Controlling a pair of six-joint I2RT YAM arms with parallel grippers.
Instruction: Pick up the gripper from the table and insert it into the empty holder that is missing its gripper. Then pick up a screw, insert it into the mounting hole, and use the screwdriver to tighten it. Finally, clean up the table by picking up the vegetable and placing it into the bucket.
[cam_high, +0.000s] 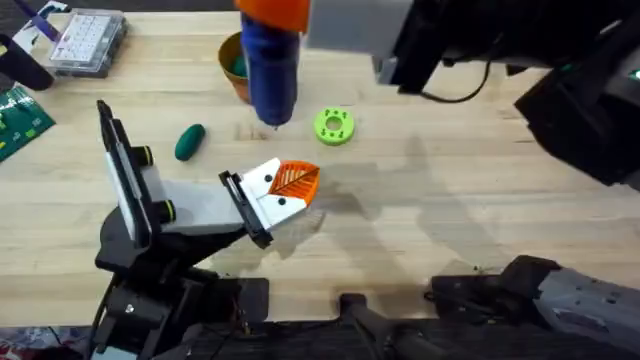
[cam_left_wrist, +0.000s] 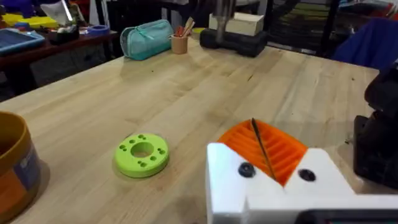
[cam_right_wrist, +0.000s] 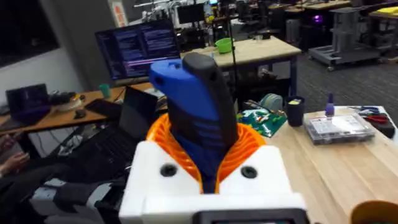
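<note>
My right gripper (cam_right_wrist: 202, 146) is shut on the blue screwdriver (cam_right_wrist: 196, 118). In the overhead view the screwdriver (cam_high: 270, 65) hangs upright and large, its tip over the table between the bucket (cam_high: 232, 62) and a lime-green ring disc (cam_high: 334, 126). It hides part of the bucket. The dark green vegetable (cam_high: 189, 141) lies on the table left of the tip. My left gripper (cam_high: 300, 185) is held well above the table's middle with its orange pads (cam_left_wrist: 283, 152) pressed together, only a thin dark line between them. The loose gripper, its holder and the screw are out of view.
A clear parts box (cam_high: 88, 40) sits at the back left, with a green circuit board (cam_high: 20, 120) at the left edge. The left wrist view has the disc (cam_left_wrist: 142, 154) to the left of my fingers and the bucket (cam_left_wrist: 12, 162) beside it. Bare wood stretches to the right.
</note>
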